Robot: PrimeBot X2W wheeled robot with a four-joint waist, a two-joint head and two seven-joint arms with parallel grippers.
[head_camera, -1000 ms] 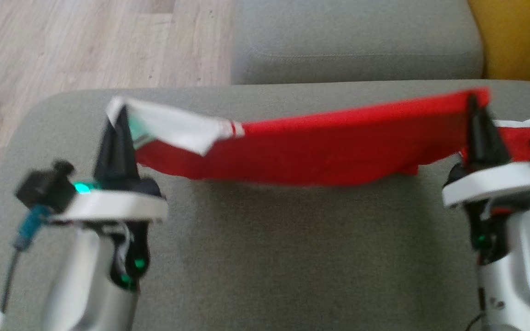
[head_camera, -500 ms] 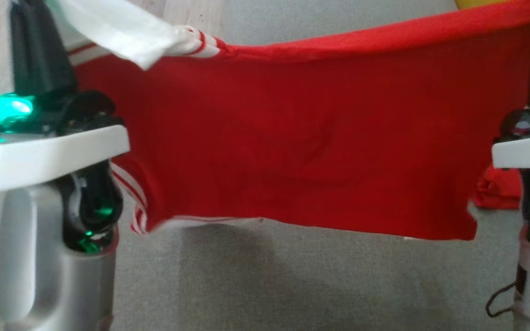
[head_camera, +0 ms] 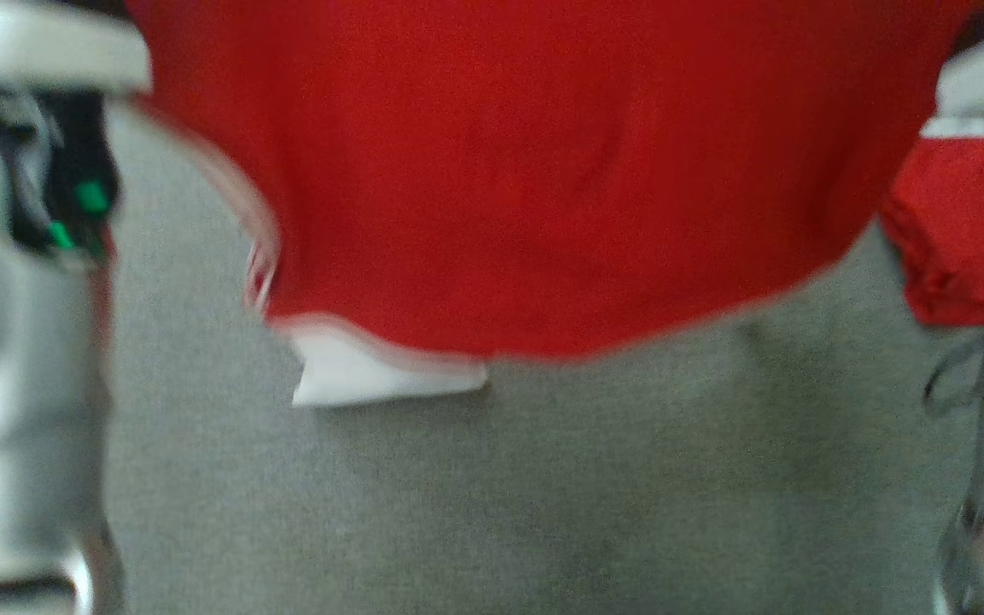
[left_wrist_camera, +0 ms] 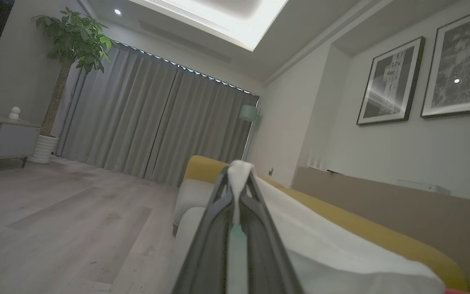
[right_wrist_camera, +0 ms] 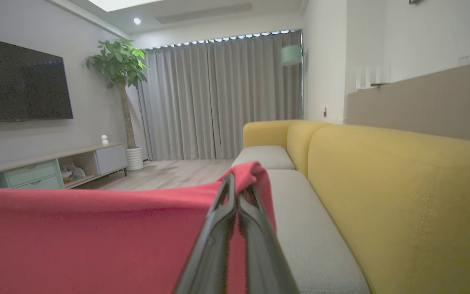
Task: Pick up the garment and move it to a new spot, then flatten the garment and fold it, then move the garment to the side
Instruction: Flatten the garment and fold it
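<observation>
Above the cushion point(head_camera: 543, 495) the garment point(head_camera: 543, 171) hangs spread wide: left gripper point(left_wrist_camera: 238, 173) pinched on its white corner, right gripper point(right_wrist_camera: 239, 183) clamped on the red one. Hold it taut and level, then lower hem-first so it lands flat.

matt red cloth garment point(head_camera: 543, 171); grey woven sofa cushion point(head_camera: 543, 495).

We look across a living room where a yellow sofa back point(right_wrist_camera: 402, 196) runs behind grey seat cushions point(right_wrist_camera: 308, 228). Grey curtains point(right_wrist_camera: 227, 98) cover the far wall, with a tall potted plant point(right_wrist_camera: 118, 61) beside them, near a dark wall-mounted television point(right_wrist_camera: 18, 81) and a low cabinet point(right_wrist_camera: 47, 165). Two framed prints point(left_wrist_camera: 390, 81) hang above the sofa. The floor point(left_wrist_camera: 55, 228) is pale wood.
</observation>
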